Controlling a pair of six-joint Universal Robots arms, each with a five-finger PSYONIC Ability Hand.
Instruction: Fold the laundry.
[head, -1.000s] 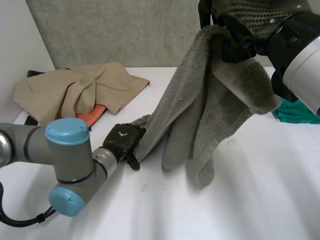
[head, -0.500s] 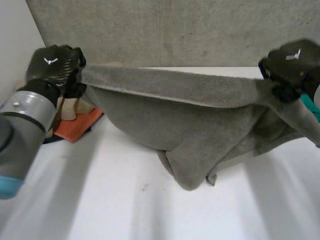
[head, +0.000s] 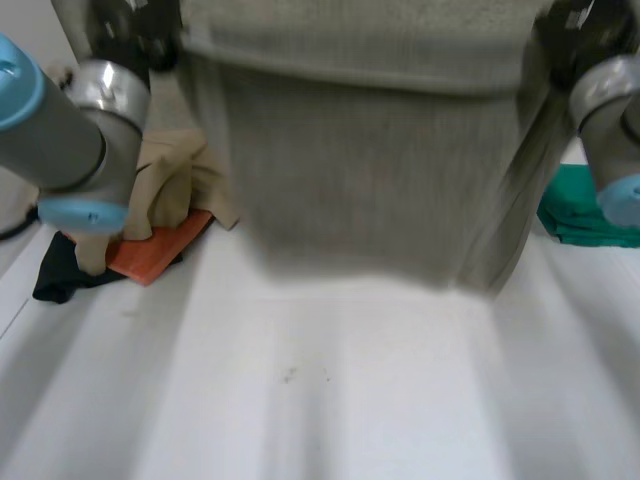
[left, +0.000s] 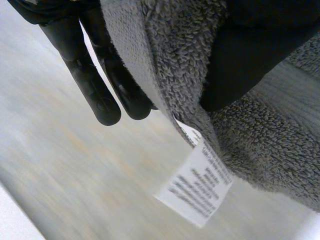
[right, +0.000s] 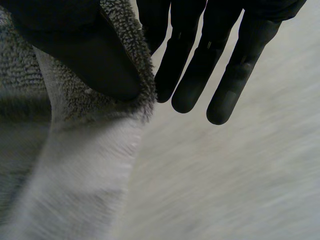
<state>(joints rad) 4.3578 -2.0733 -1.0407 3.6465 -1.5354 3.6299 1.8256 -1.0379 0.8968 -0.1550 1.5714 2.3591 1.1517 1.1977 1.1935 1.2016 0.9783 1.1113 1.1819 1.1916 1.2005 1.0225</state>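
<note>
spreading: grey towel (head: 370, 170) pinched thumb-to-fingers at frame's upper left by left hand (head: 140, 30), upper right by right hand (head: 580, 25); next, likely laying flat on table (head: 330, 400).

grey towel (head: 360, 150) — hangs spread between left arm (head: 60, 130) and right arm (head: 610, 120) | tan cloth (head: 175, 185), orange cloth (head: 150, 255) left | green cloth (head: 580, 215) right

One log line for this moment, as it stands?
towel: held up, spread wide | left hand: pinching top edge | right hand: pinching opposite top corner | fold: not yet begun
</note>
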